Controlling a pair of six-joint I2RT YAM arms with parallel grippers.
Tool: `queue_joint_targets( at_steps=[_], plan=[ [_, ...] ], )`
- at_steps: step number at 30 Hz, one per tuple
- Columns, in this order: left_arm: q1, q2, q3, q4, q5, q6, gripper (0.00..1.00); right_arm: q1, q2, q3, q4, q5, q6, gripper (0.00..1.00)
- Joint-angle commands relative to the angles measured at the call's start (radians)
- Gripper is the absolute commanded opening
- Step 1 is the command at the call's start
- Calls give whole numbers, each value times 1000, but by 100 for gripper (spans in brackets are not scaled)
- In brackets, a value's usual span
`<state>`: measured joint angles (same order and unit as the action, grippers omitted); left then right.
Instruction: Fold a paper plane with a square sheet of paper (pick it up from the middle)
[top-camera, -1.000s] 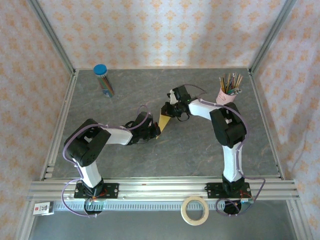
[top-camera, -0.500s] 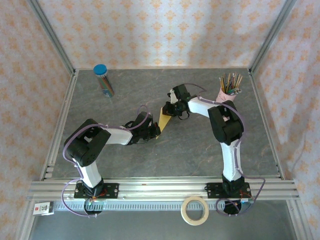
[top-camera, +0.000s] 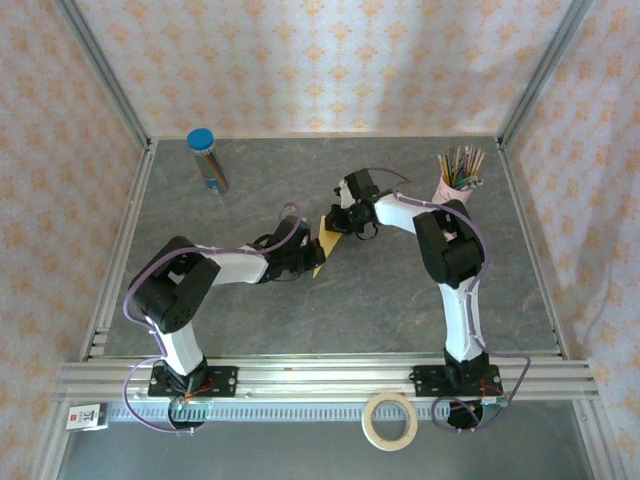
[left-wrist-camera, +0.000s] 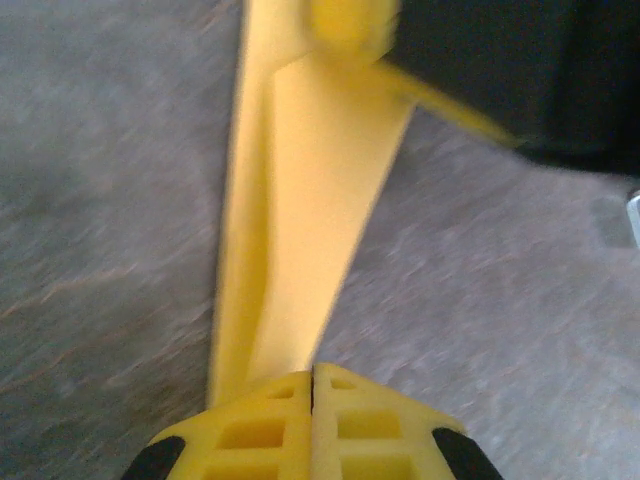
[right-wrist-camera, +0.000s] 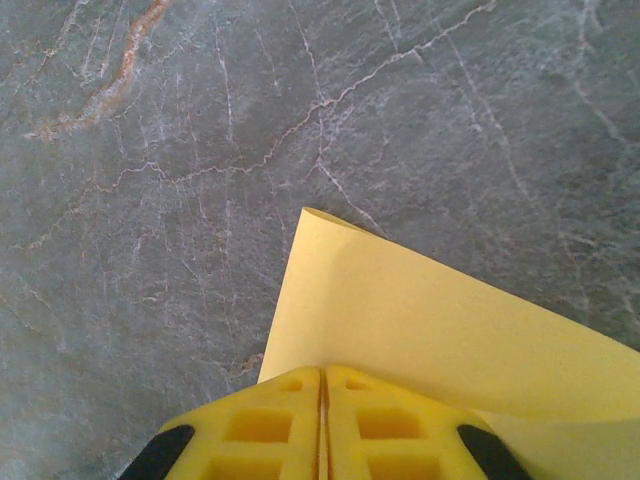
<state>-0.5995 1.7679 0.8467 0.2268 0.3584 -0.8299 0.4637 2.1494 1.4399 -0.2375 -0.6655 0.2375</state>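
The yellow sheet of paper (top-camera: 324, 242) is folded into a narrow wedge and lies on the grey table under both grippers. My left gripper (top-camera: 310, 258) is shut over its near end, not gripping it; in the left wrist view the paper (left-wrist-camera: 300, 220) runs up from my shut left gripper (left-wrist-camera: 312, 375) to the dark body of the right gripper (left-wrist-camera: 520, 70). My right gripper (top-camera: 338, 225) is shut on the far end; in the right wrist view a flat flap of paper (right-wrist-camera: 420, 320) spreads to the right from my right gripper (right-wrist-camera: 322, 372).
A clear tube with a blue cap (top-camera: 207, 162) stands at the back left. A pink cup of coloured pencils (top-camera: 458, 180) stands at the back right. A roll of tape (top-camera: 390, 420) lies on the front ledge beyond the aluminium rail (top-camera: 320, 375).
The right gripper has moved down slightly, the left wrist has turned a little, and the paper between them looks narrower from above.
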Motion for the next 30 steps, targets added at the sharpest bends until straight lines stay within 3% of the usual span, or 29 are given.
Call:
queue_joint_targets(
  at_steps=[1, 20, 26, 30],
  plan=[
    [9, 24, 73, -12, -32, 20, 9, 4, 32, 9, -38, 37, -8, 10],
    [35, 164, 124, -38, -124, -50, 0, 0, -56, -17, 22, -23, 15, 8],
    [35, 168, 103, -60, -131, -60, 0, -8, -138, -88, 104, -44, 38, 18],
    [37, 170, 100, -69, -133, -59, 0, -4, -128, -129, 90, -44, 26, 16]
  ],
)
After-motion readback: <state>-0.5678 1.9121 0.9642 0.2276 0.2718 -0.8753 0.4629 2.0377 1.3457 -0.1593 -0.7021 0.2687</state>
